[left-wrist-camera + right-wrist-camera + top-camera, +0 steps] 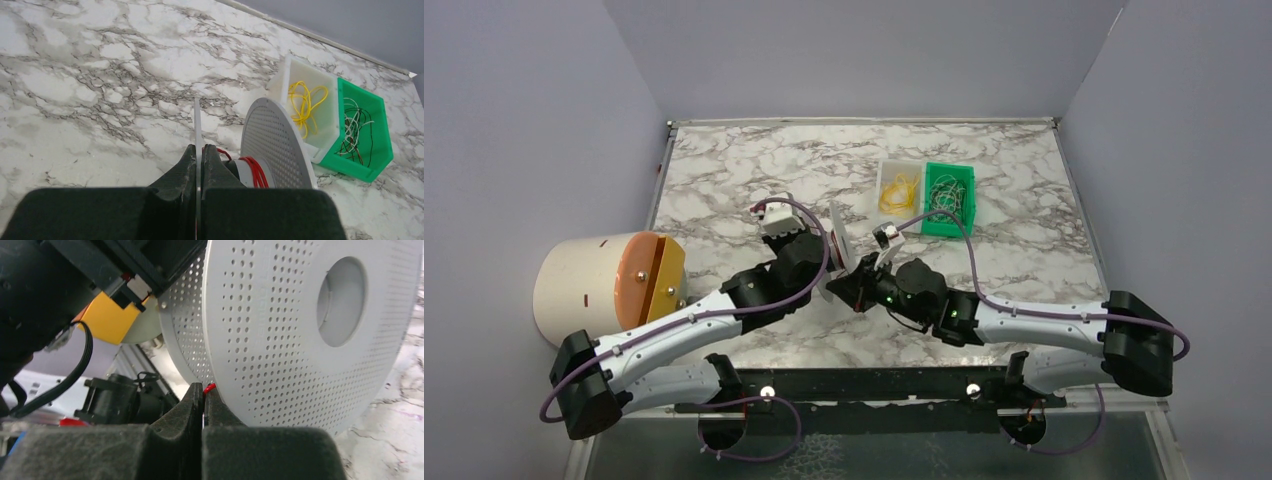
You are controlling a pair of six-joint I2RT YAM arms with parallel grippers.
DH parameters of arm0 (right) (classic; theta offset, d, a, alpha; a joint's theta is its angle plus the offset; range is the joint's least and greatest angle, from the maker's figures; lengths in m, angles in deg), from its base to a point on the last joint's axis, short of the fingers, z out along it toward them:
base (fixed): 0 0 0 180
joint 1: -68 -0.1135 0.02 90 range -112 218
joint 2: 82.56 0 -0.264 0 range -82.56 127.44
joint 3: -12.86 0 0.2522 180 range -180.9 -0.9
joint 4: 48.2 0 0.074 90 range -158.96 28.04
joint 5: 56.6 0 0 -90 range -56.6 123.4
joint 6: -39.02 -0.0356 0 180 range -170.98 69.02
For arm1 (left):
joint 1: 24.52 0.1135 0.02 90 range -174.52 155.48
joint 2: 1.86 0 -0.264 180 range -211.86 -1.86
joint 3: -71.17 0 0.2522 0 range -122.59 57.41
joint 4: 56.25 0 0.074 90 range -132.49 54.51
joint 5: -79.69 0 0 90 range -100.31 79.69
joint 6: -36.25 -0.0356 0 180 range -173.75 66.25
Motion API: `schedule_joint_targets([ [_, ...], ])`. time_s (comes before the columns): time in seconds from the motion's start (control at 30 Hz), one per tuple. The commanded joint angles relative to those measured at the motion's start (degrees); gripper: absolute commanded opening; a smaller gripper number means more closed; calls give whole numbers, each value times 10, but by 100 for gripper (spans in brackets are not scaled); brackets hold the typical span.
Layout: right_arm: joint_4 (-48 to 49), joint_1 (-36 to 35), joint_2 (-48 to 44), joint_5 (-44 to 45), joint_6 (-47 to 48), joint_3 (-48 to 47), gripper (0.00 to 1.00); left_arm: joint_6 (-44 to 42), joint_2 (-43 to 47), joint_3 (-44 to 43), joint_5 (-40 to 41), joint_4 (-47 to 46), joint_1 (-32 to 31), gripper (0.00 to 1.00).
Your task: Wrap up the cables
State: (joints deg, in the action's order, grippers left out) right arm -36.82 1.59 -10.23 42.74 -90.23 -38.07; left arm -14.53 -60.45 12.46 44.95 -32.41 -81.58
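A grey spool with two perforated flanges (272,140) is held upright above the table (724,190). The thin red wire (256,170) is wound in a few turns round its hub. My left gripper (198,148) is shut on the edge of the spool's near thin flange (197,120); it also shows in the top view (829,262). My right gripper (203,390) is shut on a short bit of the red wire (209,387), right beside the spool's flange (300,325). In the top view the right gripper (856,272) sits just right of the spool (839,232).
A white bin with yellow wires (310,105) and a green bin with pale and dark wires (362,130) stand at the back right, also in the top view (949,198). A white cylinder with an orange face (614,280) lies at the left edge.
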Motion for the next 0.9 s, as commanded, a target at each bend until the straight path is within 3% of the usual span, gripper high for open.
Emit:
schedule_joint_targets([
  [0.0,-29,6,17,138,-6,-39,1,91,-6,9,-14,14,-17,0],
  [0.57,-14,5,76,291,32,-65,1,191,-21,48,-201,2,-17,0],
  [0.87,-7,6,121,389,77,-78,1,207,9,112,-309,-77,-17,0],
])
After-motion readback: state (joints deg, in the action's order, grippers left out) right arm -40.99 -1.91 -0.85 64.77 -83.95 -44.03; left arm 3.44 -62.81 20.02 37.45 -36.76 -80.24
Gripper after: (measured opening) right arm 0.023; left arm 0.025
